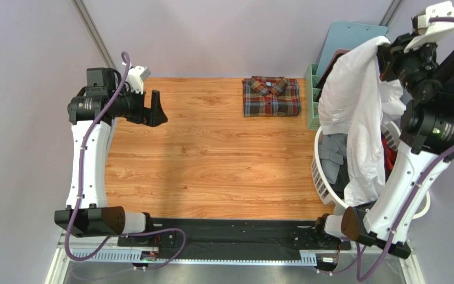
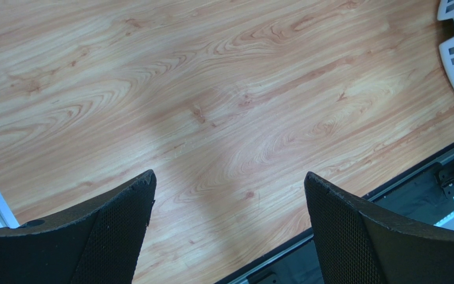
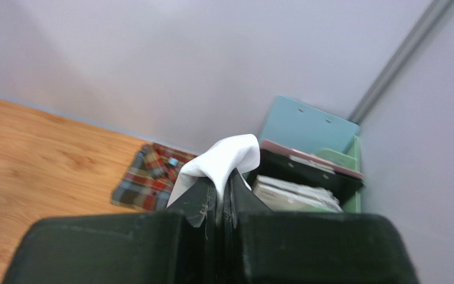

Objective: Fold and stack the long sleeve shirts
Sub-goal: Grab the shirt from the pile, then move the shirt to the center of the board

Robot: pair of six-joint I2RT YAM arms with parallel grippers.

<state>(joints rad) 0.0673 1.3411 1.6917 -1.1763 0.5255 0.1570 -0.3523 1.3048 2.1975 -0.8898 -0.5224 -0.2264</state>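
Two hands differ: the right hand [image 3: 220, 184] pinches the white shirt [image 1: 353, 118] high above the basket [image 1: 317, 171], the left hand [image 2: 229, 180] hovers spread over the surface [image 1: 211, 160], and the plaid shirt [image 1: 271, 96] lies folded at its far edge

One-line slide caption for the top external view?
Right gripper holds the white shirt above the basket; folded plaid shirt lies on the table; left gripper open.

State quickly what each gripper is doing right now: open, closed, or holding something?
Left gripper: open, holding nothing.
Right gripper: closed on the white shirt.
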